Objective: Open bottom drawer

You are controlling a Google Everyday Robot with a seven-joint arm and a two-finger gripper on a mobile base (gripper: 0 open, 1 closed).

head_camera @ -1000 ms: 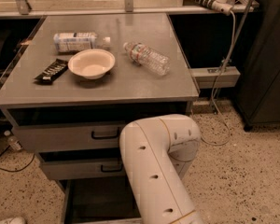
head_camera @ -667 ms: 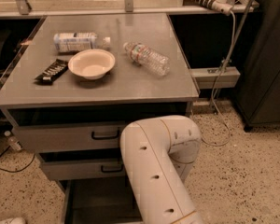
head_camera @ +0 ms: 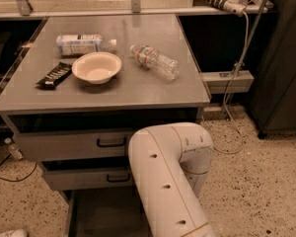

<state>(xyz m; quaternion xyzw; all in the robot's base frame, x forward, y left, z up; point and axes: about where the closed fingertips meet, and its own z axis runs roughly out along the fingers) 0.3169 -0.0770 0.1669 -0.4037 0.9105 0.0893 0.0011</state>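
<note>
bowl (head_camera: 96, 67), clear btl (head_camera: 155, 61), white btl (head_camera: 84, 43), snack bar (head_camera: 54, 75) on grey tabletop (head_camera: 138, 90)

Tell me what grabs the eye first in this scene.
The big white robot arm fills the lower middle, bent in front of the grey cabinet; its gripper is out of view. On the cabinet's top lie a white bowl, a clear plastic bottle, a labelled bottle and a dark snack bar. Low down, the bottom drawer looks pulled out.
</note>
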